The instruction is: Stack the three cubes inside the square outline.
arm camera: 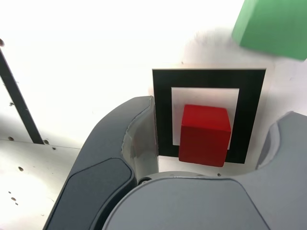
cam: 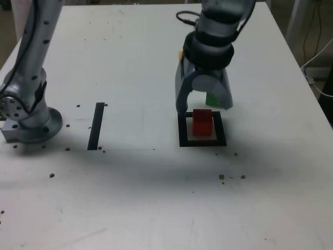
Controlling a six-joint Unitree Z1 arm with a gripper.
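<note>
White table (cam: 140, 198) | gripper (arm camera: 218, 136) open, fingers apart | red cube (arm camera: 205, 136) between them, ungripped

The open gripper (arm camera: 218, 127) straddles a red cube (arm camera: 205, 135) inside a black square outline (arm camera: 164, 110), a green cube (arm camera: 276, 28) near the outline's corner

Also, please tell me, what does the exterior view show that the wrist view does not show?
Only the exterior view: a yellow bit behind the gripper, and the arm's base.
Only the wrist view: nothing extra, just a closer look at the open jaws.
Both: the red cube, the green cube, the square outline and the black strip.
</note>
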